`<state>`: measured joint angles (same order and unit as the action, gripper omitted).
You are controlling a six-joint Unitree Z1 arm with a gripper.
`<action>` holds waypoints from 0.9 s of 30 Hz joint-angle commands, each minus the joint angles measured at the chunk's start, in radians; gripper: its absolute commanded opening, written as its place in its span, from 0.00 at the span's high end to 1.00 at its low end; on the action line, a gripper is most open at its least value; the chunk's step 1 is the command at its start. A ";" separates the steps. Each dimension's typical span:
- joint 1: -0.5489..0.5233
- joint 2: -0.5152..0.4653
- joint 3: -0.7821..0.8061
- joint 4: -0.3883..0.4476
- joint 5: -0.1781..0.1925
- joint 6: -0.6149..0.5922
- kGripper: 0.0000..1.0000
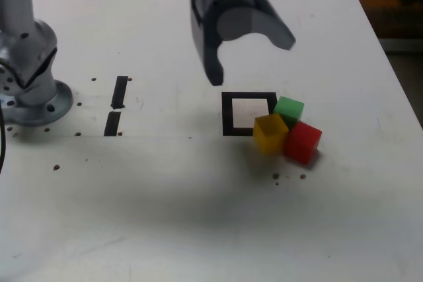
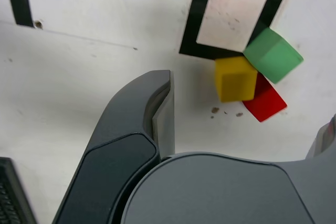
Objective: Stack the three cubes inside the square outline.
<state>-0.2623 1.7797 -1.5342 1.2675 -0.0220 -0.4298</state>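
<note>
3 cubes clustered at the lower-right corner of a taped square, beneath an open gripper

Exterior view: the gripper (image 1: 250, 57) hangs at the upper centre of the frame, above the white table (image 1: 165, 189). Its 2 fingers stand wide apart, and it has hold of nothing. Right of centre lies the square outline (image 1: 228, 113), a black tape frame around a white middle. The yellow cube (image 1: 270, 134) sits over the lower-right corner of this frame. The green cube (image 1: 289, 110) is at the frame's right side, and the red cube (image 1: 303, 142) lies to the right of the yellow cube and below the green one. The 3 cubes form a tight group, none stacked on another. At centre left, 2 short black tape strips (image 1: 119, 92) run one below the other, near the round metal base (image 1: 44, 105) at the left edge.

Wrist view: the 3 cubes appear right of centre, between the spread fingers and beyond their tips, with the outline at the upper right. A dark ridged object (image 2: 14, 195) occupies the lower-left corner.
</note>
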 commanded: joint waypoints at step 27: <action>-0.134 0.263 -0.275 0.010 -0.026 -0.243 0.01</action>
<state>-0.3902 2.0324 -1.7984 1.2769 -0.0460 -0.6583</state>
